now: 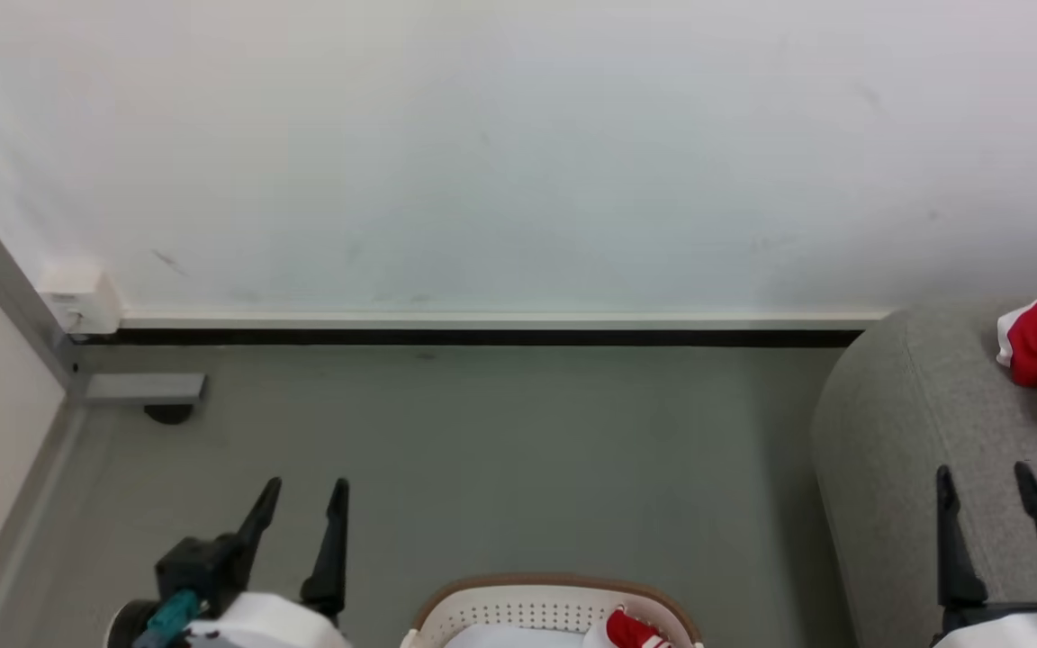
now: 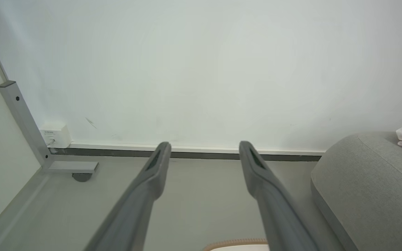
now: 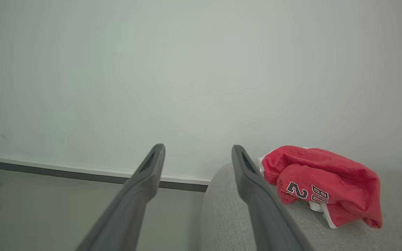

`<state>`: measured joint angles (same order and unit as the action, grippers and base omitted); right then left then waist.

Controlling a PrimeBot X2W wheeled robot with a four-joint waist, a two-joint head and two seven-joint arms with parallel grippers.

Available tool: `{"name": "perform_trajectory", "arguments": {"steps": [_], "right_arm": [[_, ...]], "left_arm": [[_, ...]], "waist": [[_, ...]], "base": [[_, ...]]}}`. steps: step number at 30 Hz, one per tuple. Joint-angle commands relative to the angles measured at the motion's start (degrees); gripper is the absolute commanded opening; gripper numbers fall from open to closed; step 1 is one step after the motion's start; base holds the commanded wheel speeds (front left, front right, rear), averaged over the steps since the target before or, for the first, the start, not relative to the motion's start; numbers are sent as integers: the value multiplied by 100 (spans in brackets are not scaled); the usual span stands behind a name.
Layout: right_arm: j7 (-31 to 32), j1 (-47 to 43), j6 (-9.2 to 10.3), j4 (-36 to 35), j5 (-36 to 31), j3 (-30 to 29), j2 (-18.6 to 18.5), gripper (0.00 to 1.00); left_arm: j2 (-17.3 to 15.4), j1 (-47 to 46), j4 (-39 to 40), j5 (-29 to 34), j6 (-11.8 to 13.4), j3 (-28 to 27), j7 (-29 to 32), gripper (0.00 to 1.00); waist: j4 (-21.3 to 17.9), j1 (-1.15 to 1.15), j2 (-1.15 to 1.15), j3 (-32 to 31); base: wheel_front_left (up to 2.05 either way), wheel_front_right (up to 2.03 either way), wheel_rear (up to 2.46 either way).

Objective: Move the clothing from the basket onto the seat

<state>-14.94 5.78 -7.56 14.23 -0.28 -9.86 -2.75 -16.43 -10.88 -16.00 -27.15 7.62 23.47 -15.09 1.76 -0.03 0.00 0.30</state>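
Head view puts a bright red fabric garment (image 1: 629,629) inside the oval white perforated basket (image 1: 518,614), back toward the robot, about midway between the spread, empty left gripper (image 1: 307,487) and right gripper (image 1: 982,472); the light grey upholstered seat (image 1: 915,423) lies rightward.

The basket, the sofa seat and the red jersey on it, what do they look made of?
Basket: probably matte white plastic, given its rows of punched holes; the brown rim looks braided. Sofa seat: light grey woven upholstery, finely speckled. Red jersey: soft matte fabric, likely knit, crumpled into loose folds.
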Motion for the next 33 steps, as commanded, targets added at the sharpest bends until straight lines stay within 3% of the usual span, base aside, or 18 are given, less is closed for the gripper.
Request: {"name": "perform_trajectory", "arguments": {"steps": [1,10,22,33], "right_arm": [[-17,-172,14,1,87,129,-16,100],[-20,-746,14,-57,318,446,-18,100],[-20,-869,14,-5,484,526,-15,100],[-21,-832,14,5,475,507,-14,100]], "left_arm": [[30,244,88,133,17,-176,-4,100],[384,900,277,734,-196,-903,-6,100],[789,1012,183,1255,-678,-1300,-7,100],[999,999,92,1526,-939,-1548,-7,100]], "waist": [[75,3,0,-120],[-41,3,0,-287],[-304,3,0,-358],[-382,3,0,-339]], "base": [[0,0,0],[0,0,0],[0,0,0],[0,0,0]]}}
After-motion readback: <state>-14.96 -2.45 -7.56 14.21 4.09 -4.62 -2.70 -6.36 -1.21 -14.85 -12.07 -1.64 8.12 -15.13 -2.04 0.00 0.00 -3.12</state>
